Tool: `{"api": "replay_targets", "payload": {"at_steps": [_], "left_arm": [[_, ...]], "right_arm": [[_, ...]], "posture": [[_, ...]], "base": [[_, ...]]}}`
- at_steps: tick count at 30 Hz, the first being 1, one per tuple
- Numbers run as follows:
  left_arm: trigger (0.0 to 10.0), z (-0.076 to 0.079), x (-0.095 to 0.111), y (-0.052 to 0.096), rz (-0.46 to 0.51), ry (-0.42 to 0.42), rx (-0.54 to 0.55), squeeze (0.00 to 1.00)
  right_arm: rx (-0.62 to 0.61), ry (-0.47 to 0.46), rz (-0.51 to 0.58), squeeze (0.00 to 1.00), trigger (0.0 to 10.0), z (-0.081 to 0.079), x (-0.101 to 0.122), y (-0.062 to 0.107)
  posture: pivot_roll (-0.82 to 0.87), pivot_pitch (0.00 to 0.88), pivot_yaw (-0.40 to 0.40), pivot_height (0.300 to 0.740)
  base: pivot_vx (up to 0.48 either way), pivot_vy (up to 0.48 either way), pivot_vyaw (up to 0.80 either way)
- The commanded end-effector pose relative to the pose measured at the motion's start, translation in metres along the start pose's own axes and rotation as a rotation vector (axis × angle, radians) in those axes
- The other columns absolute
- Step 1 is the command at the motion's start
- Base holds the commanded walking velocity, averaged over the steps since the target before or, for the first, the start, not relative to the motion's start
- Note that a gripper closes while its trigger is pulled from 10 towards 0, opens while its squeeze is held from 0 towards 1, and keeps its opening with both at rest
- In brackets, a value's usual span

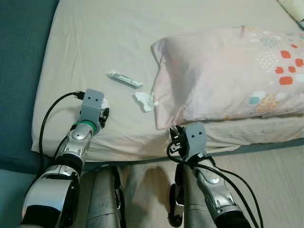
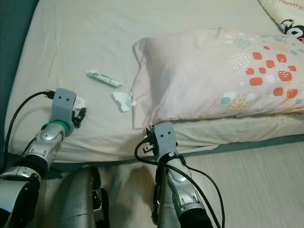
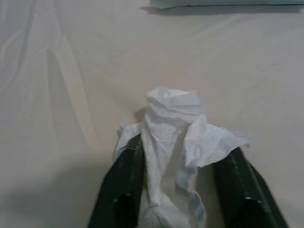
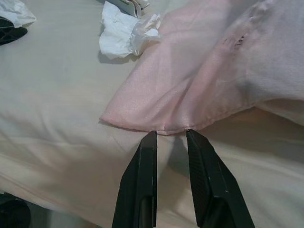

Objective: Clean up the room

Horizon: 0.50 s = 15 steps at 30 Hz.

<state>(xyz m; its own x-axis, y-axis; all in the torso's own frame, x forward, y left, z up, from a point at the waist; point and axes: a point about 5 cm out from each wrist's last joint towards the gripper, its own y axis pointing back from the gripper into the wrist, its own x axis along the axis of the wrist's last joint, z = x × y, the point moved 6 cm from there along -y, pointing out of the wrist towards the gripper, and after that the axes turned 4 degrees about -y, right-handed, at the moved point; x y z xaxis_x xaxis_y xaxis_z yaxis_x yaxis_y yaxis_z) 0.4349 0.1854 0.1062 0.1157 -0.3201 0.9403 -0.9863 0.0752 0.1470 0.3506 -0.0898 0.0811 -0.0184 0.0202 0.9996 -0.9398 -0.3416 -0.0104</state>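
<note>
We are picking litter off the bed point(image 1: 71, 52), and the step in hand looks like the first pick-up: our left end effector point(image 3: 178, 190), at the lower left of the left eye view, is holding its two black fingers open around a crumpled white tissue point(image 3: 173, 142), low over the sheet near the mattress edge. Our right end effector point(image 4: 170, 156) is hovering at the near corner of the pink pillow point(image 1: 228, 71), fingers a little apart and holding nothing. Two more scraps are lying in the middle of the frame: a second crumpled tissue point(image 1: 145, 100) touching the pillow's edge, and a thin white wrapper point(image 1: 124, 79) just beside it toward the upper left. Next, we judge, the left arm needs to be closing on its tissue and lifting it clear without dropping it, while the right arm is reaching past the pillow corner toward the second tissue.
</note>
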Motion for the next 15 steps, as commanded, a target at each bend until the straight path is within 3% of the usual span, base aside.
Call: {"api": "replay_targets", "payload": {"at_steps": [1, 12, 15], "left_arm": [[0.0, 0.0063, -0.0232, 0.0063, -0.065, 0.017, -0.017, 0.00], [0.0, 0.0094, -0.0220, 0.0063, -0.052, 0.039, -0.027, 0.00], [0.0, 0.0124, -0.0152, 0.0055, -0.017, 0.081, -0.048, 0.00]], "right_arm": [[-0.004, -0.011, -0.038, 0.00, 10.0, -0.0011, -0.0108, 0.0049], [-0.015, -0.018, -0.038, 0.00, 10.0, 0.0008, -0.0105, 0.0043], [-0.017, -0.023, -0.037, 0.00, 10.0, 0.0005, -0.0108, 0.0029]], "posture": [[-0.02, 0.257, 0.046, 0.604], [-0.03, 0.229, 0.043, 0.604], [-0.01, 0.198, 0.036, 0.604]], "base": [[0.000, 0.000, 0.00], [0.000, 0.000, 0.00], [0.000, 0.000, 0.00]]}}
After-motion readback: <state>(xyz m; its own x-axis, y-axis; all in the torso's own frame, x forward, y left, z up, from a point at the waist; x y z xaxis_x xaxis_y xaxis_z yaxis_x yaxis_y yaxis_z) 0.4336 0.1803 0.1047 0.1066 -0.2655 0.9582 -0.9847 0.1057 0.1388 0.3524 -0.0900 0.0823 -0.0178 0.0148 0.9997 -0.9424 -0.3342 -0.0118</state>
